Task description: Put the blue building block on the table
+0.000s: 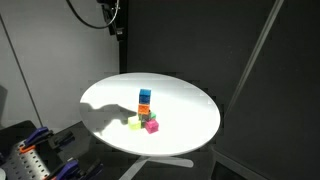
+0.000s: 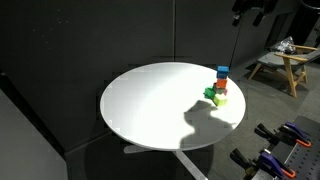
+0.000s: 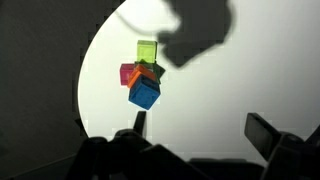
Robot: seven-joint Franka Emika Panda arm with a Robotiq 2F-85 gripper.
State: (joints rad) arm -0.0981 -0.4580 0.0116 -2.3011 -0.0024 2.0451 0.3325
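The blue building block (image 1: 146,95) sits on top of an orange cube (image 1: 146,106) in a small stack near the edge of the round white table (image 1: 190,105). In the other exterior view the blue block (image 2: 222,72) tops the same stack. In the wrist view the blue block (image 3: 144,94) shows from above, with the orange cube (image 3: 151,72), a green cube (image 3: 147,50) and a pink cube (image 3: 128,73) next to it. My gripper (image 3: 200,128) is open and empty, high above the table and to the side of the stack.
A yellow-green block (image 1: 136,124) and a pink block (image 1: 152,126) lie at the foot of the stack. Dark curtains surround the table. A wooden armchair (image 2: 285,65) stands behind it. Clamps (image 1: 35,150) lie on a bench beside it.
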